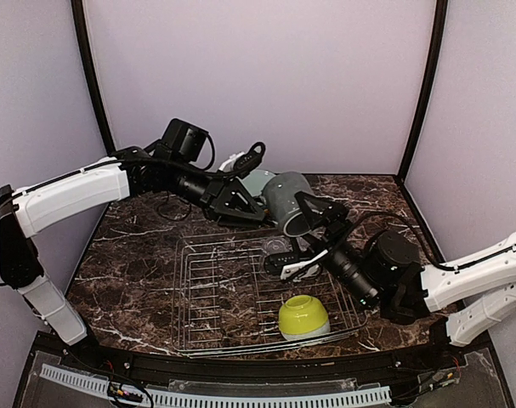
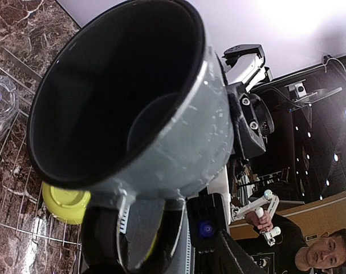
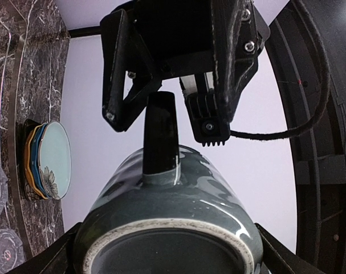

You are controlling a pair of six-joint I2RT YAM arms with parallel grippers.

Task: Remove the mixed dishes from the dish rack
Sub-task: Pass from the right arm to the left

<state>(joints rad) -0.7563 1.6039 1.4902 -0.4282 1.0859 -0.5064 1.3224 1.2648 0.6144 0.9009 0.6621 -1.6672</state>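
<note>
The dark grey mug (image 1: 287, 201) hangs tilted in the air above the far side of the silver wire dish rack (image 1: 208, 285). My right gripper (image 1: 314, 218) is shut on the mug's base end, and its fingers flank the mug (image 3: 173, 200) on both sides. My left gripper (image 1: 259, 207) is open, with a finger on each side of the mug's handle (image 3: 161, 131) and a gap showing. The left wrist view looks into the mug's mouth (image 2: 115, 97). The lime-green bowl (image 1: 303, 316) lies upside down in the rack's near right corner. The plates (image 1: 256, 180) are stacked beyond the rack.
The plate stack (image 3: 47, 160) stands on the dark marble table (image 1: 130, 255), pale teal plate on top. Two clear glasses (image 2: 0, 97) sit by the rack's far edge, and I cannot tell whether they are inside or outside it. The booth walls close off the back and both sides.
</note>
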